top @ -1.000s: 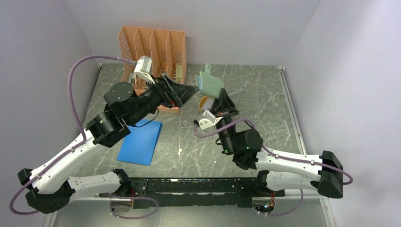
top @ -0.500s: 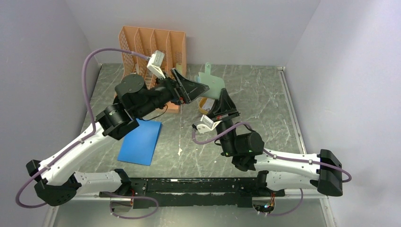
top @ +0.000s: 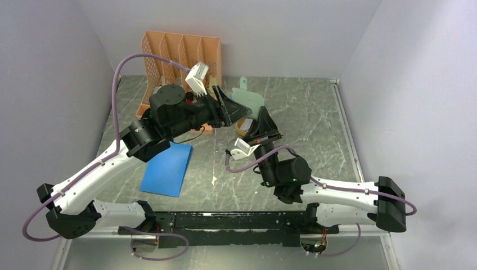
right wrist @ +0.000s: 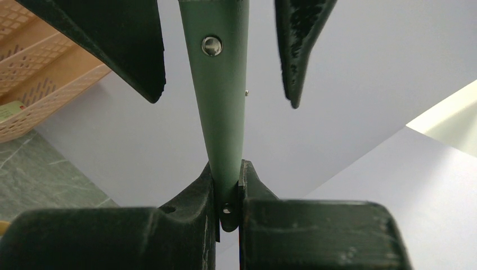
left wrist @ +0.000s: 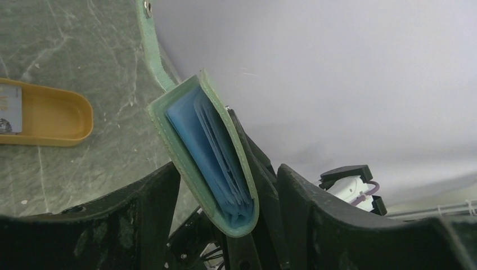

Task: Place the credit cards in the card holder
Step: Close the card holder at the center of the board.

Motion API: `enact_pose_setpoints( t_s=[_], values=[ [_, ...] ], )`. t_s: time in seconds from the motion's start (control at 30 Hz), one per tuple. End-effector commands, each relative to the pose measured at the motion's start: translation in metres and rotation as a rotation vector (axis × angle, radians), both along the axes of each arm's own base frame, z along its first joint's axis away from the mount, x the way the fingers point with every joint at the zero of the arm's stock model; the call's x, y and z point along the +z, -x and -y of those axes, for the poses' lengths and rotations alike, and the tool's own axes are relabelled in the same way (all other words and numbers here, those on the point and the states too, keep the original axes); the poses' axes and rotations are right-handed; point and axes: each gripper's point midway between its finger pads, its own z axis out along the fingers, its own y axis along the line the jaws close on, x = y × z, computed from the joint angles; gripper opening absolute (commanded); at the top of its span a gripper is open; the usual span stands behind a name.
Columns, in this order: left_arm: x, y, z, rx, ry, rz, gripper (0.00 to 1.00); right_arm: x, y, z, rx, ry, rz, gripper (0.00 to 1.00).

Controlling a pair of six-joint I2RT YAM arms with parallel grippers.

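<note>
Green card holder (top: 250, 99) | left hand (top: 229, 106) moved astride it | right hand (right wrist: 228, 191) clamping

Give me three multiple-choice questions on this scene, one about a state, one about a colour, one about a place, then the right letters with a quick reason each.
1. The right pincer is:
A. open and empty
B. shut on the sage-green folding wallet
C. shut on a pen

2. The wallet's inner pockets are:
A. red
B. black
C. pale blue

3. The flat blue rectangular pad lies:
A. on the grey marbled table
B. propped against the back wall
C. inside the wallet

Answers:
1 B: the right wrist view shows the two fingers pinching the wallet's lower edge.
2 C: the left wrist view looks into the wallet's open edge at pale blue sleeves.
3 A: the top view shows it flat on the table beside the left arm.
</note>
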Motion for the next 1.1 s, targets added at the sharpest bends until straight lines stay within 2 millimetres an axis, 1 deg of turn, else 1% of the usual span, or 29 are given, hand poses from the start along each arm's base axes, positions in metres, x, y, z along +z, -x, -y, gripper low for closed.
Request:
enact_pose_setpoints(
  t_s=[0.0,0.07,0.23,0.43,0.53,0.63,0.7,0.8,0.9,0.93,1.0,1.03,1.07],
  values=[
    [0.009,0.001,-0.001,0.004,-0.010,0.023,0.65,0.014,0.004,0.003,0.008,-0.044,0.027,0.00],
    [0.006,-0.001,-0.001,0.015,-0.021,0.020,0.62,0.014,0.004,0.002,0.008,-0.042,0.027,0.00],
    [0.003,-0.003,-0.002,0.029,-0.021,0.015,0.57,0.011,0.004,0.001,0.010,-0.033,0.024,0.00],
    [0.005,-0.013,-0.011,0.106,-0.008,0.014,0.59,0.011,0.005,0.001,0.011,-0.030,0.023,0.00],
    [0.006,-0.017,-0.013,0.131,-0.003,0.014,0.58,0.011,0.006,0.001,0.012,-0.032,0.025,0.00],
    [0.005,-0.018,-0.010,0.123,-0.004,0.013,0.54,0.010,0.006,0.001,0.015,-0.029,0.022,0.00],
    [0.004,-0.017,-0.007,0.114,-0.003,0.009,0.48,0.009,0.007,0.000,0.017,-0.027,0.021,0.00],
    [0.004,-0.016,-0.005,0.098,0.000,0.016,0.34,0.008,0.007,0.000,0.020,-0.025,0.020,0.00],
    [0.003,-0.014,-0.003,0.085,-0.002,0.017,0.25,0.008,0.007,0.000,0.018,-0.025,0.018,0.00],
    [0.004,-0.014,-0.003,0.082,0.000,0.019,0.20,0.008,0.007,0.000,0.020,-0.027,0.018,0.00],
    [0.004,-0.015,-0.004,0.091,-0.003,0.023,0.06,0.008,0.006,-0.001,0.015,-0.027,0.006,0.00],
    [0.005,-0.015,-0.006,0.098,-0.005,0.027,0.05,0.005,0.005,-0.002,0.010,-0.014,-0.011,0.00],
    [0.006,-0.016,-0.009,0.108,-0.007,0.036,0.05,0.002,0.003,-0.003,0.004,-0.001,-0.038,0.06]
  ],
)
